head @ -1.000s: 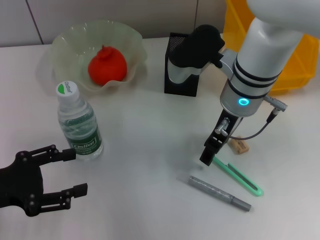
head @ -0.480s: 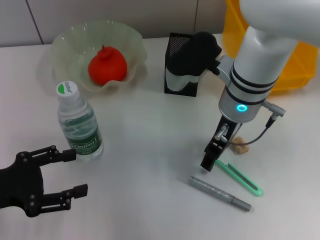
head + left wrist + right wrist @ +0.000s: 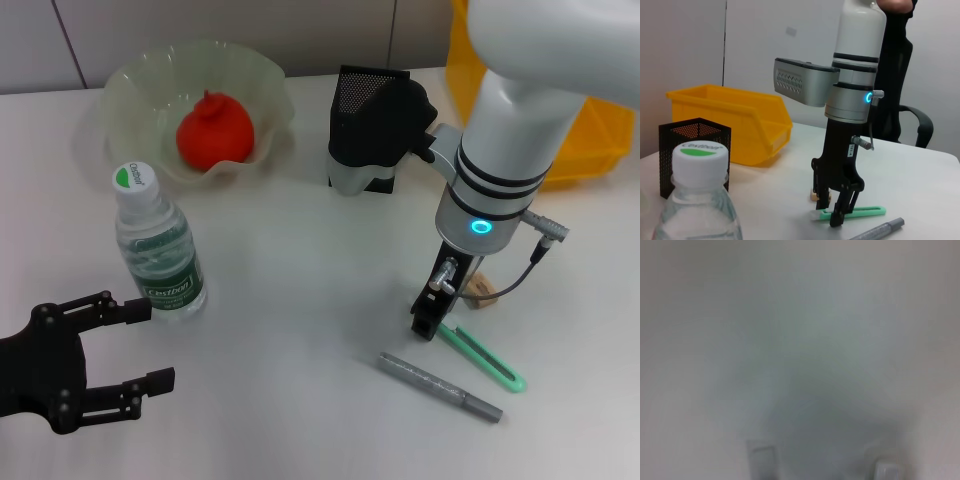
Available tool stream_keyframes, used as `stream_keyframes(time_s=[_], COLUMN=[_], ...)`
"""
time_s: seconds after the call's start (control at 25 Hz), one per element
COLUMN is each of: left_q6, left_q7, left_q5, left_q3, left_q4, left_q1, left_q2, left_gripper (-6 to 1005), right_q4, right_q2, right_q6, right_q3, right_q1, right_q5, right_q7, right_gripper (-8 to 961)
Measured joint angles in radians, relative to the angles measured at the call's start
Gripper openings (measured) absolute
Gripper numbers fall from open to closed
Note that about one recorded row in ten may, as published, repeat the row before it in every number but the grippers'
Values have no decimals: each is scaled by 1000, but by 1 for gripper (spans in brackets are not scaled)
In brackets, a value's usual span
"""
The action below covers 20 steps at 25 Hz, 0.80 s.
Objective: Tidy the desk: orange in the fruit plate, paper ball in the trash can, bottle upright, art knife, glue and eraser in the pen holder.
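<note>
My right gripper (image 3: 427, 325) is low over the table at the far end of the green art knife (image 3: 482, 355). In the left wrist view this gripper (image 3: 832, 214) has its fingers a little apart, astride the knife's end (image 3: 862, 212). A grey glue stick (image 3: 438, 386) lies just in front of the knife. A tan eraser (image 3: 481, 292) lies behind the gripper. The black mesh pen holder (image 3: 371, 90) stands at the back. The bottle (image 3: 160, 252) stands upright at the left. The orange (image 3: 213, 132) sits in the fruit plate (image 3: 130, 85). My left gripper (image 3: 130, 345) is open at the front left. No paper ball shows.
A yellow bin (image 3: 600, 120) stands at the back right, behind my right arm. It also shows in the left wrist view (image 3: 735, 120), beside the pen holder (image 3: 695, 145). The right wrist view is a close blur of the table.
My right gripper has come down and a little to the right, onto the far end of the green art knife. The left arm and the other things have not moved.
</note>
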Motion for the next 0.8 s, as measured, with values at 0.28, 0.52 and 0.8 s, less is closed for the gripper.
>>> stream_keyframes(time_s=[0.28, 0.52, 0.8], left_q6=[-9, -11, -12], left_q7=[0, 0, 0], left_q5=[0, 0, 1], left_q3=[1, -2, -3], left_q4=[0, 0, 0], left_q1=[2, 3, 1], left_q2=[-3, -4, -4], left_gripper=[802, 802, 802], right_q4=[-3, -14, -211], right_q2=[0, -1, -14], right_q6=[0, -3, -89], right_q3=[0, 6, 153], right_q1=[0, -5, -58], right_q5=[0, 0, -16], right_q7=[0, -5, -60], right_gripper=[380, 178, 180])
